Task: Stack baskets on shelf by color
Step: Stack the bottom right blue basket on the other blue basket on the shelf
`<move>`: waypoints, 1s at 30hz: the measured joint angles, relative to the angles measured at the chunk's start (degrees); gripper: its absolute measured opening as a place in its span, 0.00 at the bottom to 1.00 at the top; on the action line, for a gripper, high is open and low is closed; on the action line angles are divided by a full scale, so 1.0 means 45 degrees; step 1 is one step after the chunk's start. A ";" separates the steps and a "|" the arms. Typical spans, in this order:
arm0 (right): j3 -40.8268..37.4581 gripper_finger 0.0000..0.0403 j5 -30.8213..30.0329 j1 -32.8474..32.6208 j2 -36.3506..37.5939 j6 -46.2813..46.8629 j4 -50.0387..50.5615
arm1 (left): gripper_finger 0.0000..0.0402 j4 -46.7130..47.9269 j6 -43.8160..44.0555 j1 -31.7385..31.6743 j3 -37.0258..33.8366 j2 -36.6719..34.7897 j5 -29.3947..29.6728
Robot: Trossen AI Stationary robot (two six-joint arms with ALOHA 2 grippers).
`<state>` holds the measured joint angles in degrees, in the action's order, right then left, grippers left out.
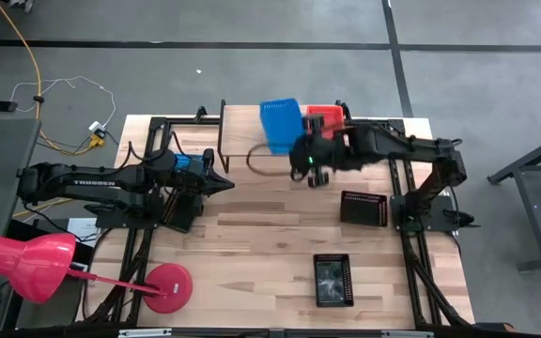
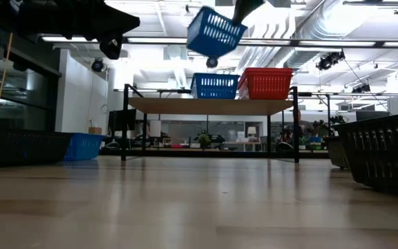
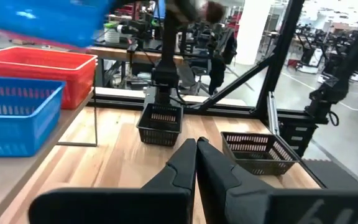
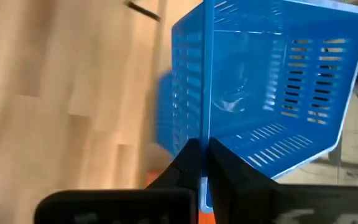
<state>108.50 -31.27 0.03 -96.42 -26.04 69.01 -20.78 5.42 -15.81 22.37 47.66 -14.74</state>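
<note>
My right gripper (image 4: 201, 155) is shut on a blue basket (image 1: 281, 125), lifted and tilted above the shelf (image 2: 213, 106); the low view shows that basket (image 2: 215, 32) high over another blue basket (image 2: 215, 86) and a red basket (image 2: 264, 83), both standing on the plank. My left gripper (image 1: 225, 183) is shut and empty, hovering over the table's left half. A third blue basket (image 2: 85, 146) sits on the table at the left, partly under the left arm. Black baskets (image 1: 363, 207) (image 1: 332, 280) rest on the table. My right gripper pinches the blue basket's rim (image 4: 207, 127) on one side wall, one finger inside the basket and one outside. The basket is lifted clear of the shelf and hangs tilted, its open side turned toward the wrist camera.
Another black basket (image 1: 177, 212) lies under the left arm. A red lamp base (image 1: 166, 286) and its pink shade (image 1: 22, 263) stand at the near left corner. Bare tabletop (image 1: 261, 235) stretches between the arms. Black frame rails run along both table sides.
</note>
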 joint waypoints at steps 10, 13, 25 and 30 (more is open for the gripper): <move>-0.1395 0.00 0.0763 0.2339 -0.0010 -0.2470 -0.2270 | 0.00 -0.0107 -0.0348 0.0481 0.0000 0.0000 0.0113; -0.1727 0.00 0.1223 0.2587 -0.0074 -0.2849 -0.2798 | 0.00 -0.0107 -0.0348 0.0567 0.0000 0.0004 0.0135; -0.2238 0.00 0.1495 0.2682 -0.0395 -0.2152 -0.2797 | 0.00 -0.0028 -0.0208 0.1227 0.0000 0.0000 0.0902; -0.2238 0.00 0.1405 0.2682 -0.0398 -0.1324 -0.2817 | 0.00 -0.0029 -0.0236 0.1383 0.0000 0.0003 0.0897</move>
<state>98.43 -24.95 12.10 -98.21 -32.00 56.33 -20.91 4.36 -9.58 22.37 47.68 -10.70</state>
